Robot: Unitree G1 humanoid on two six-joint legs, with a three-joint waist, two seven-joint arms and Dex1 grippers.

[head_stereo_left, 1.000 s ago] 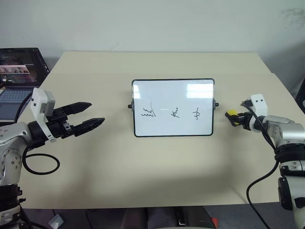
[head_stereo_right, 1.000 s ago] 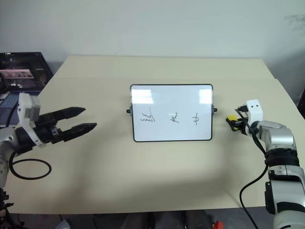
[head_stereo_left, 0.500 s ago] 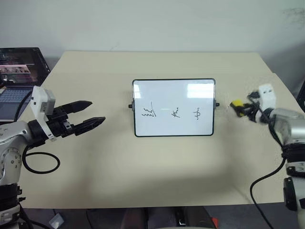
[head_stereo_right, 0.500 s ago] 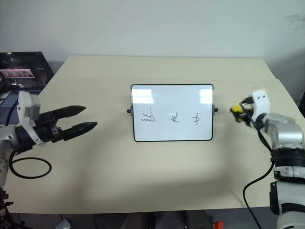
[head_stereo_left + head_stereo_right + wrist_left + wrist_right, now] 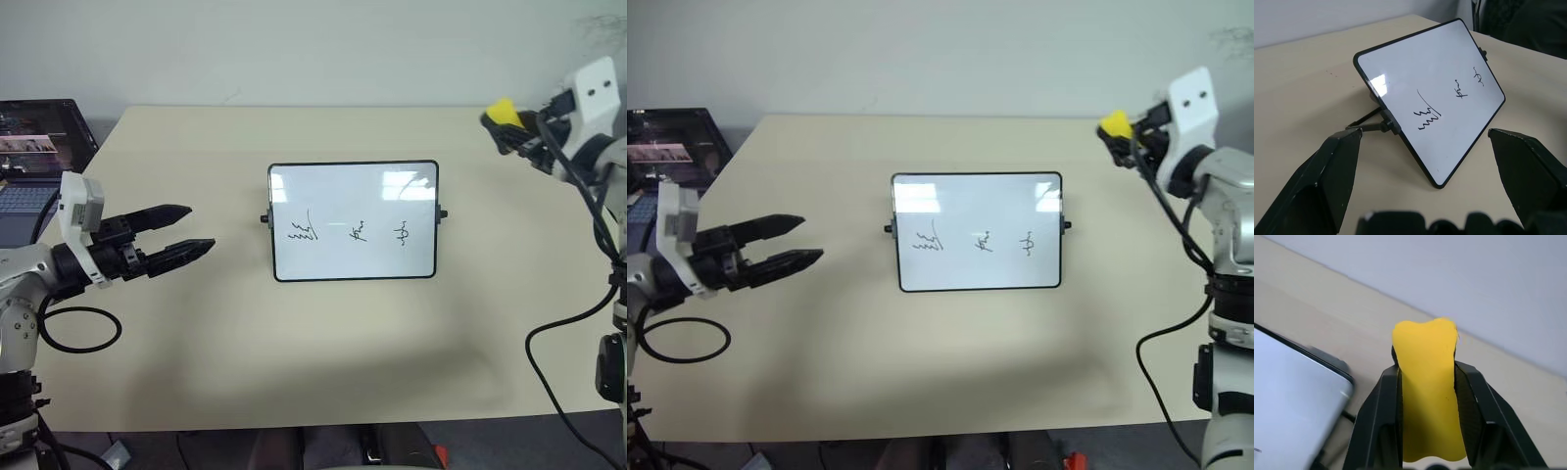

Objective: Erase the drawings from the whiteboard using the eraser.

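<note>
**Eraser aloft, board not yet touched**

Beige surface (image 5: 323, 362) fills the scene, bare along its near edge. At 9 o'clock the left gripper (image 5: 191, 228) hangs well above it, its black fingers spread with nothing between them, aimed toward the whiteboard (image 5: 354, 178). That board sits at the centre, propped on a rear stand, the drawings (image 5: 355, 233) in a row across its lower half: all three intact. At 2 o'clock, well apart from the board and raised above the surface, the right gripper (image 5: 1122, 137) is clamped on the eraser (image 5: 1114, 124), yellow block forward.

Likely trouble: the board is light and merely propped, so a firm wipe could push it back or fold the stand; the free gripper is not bracing it. A tilted eraser face could smear instead of clearing.

Hard to tell: the eraser's dark base, buried between the fingers; the laptop (image 5: 34, 147) at 10 o'clock is cut off.
</note>
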